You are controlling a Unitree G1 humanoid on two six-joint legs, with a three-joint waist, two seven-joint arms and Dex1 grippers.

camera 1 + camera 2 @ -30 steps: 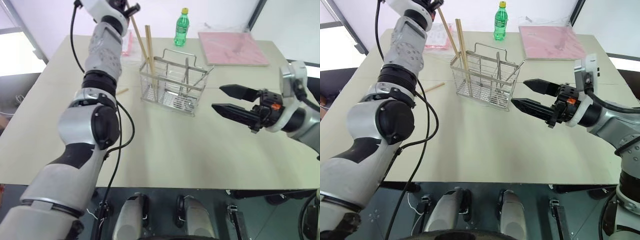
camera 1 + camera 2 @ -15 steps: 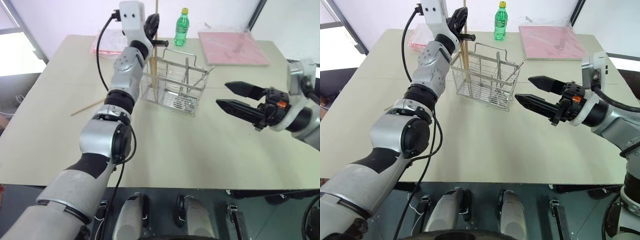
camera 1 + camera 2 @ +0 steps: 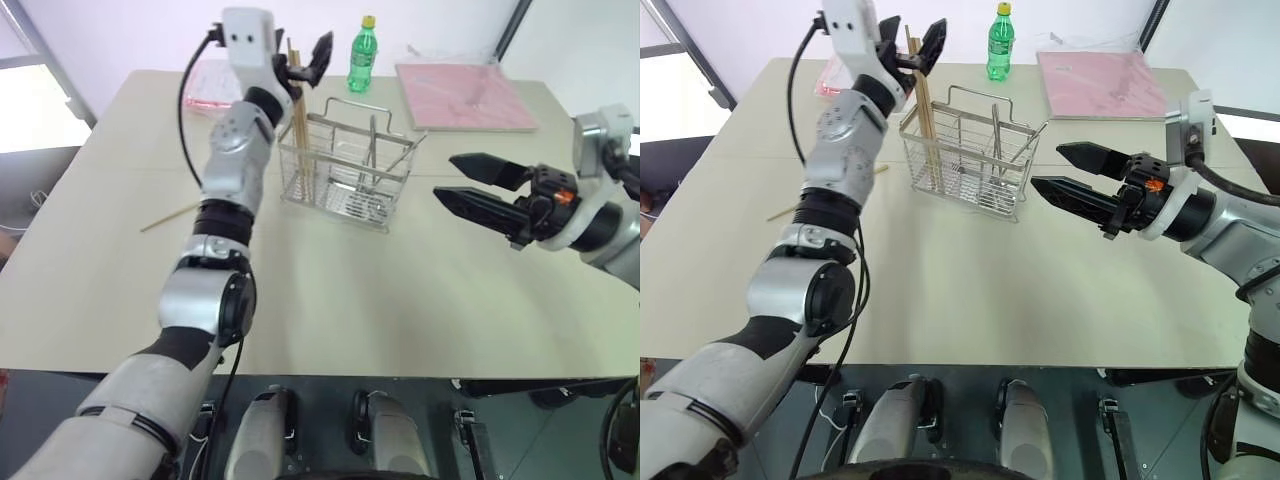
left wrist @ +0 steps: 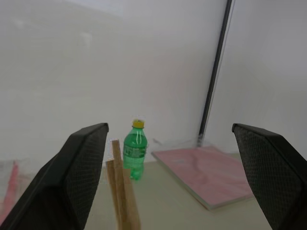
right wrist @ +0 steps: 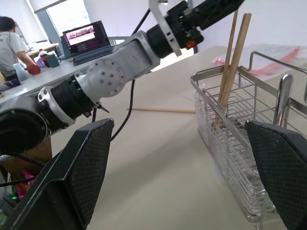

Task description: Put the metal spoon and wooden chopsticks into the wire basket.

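Observation:
The wire basket (image 3: 345, 170) stands at the table's middle back. Three wooden chopsticks (image 3: 298, 105) lean upright in its left end. Their tips (image 4: 122, 201) rise between the fingers of my left gripper (image 3: 912, 38), which is open just above the basket's left end and touches nothing. A fourth chopstick (image 3: 170, 215) lies flat on the table left of the basket. The metal spoon's handle (image 3: 374, 135) stands in the basket's middle; its bowl is hard to make out. My right gripper (image 3: 444, 178) hovers open and empty to the right of the basket.
A green bottle (image 3: 364, 55) and a pink board (image 3: 465, 98) sit behind the basket, and a pink packet (image 3: 215, 85) lies at the back left. Beyond the table a person (image 5: 9, 33) sits near a laptop (image 5: 88, 40).
My left gripper has opened and let go of one chopstick, which now leans in the basket's left end. The left hand sank slightly. The right gripper stayed put.

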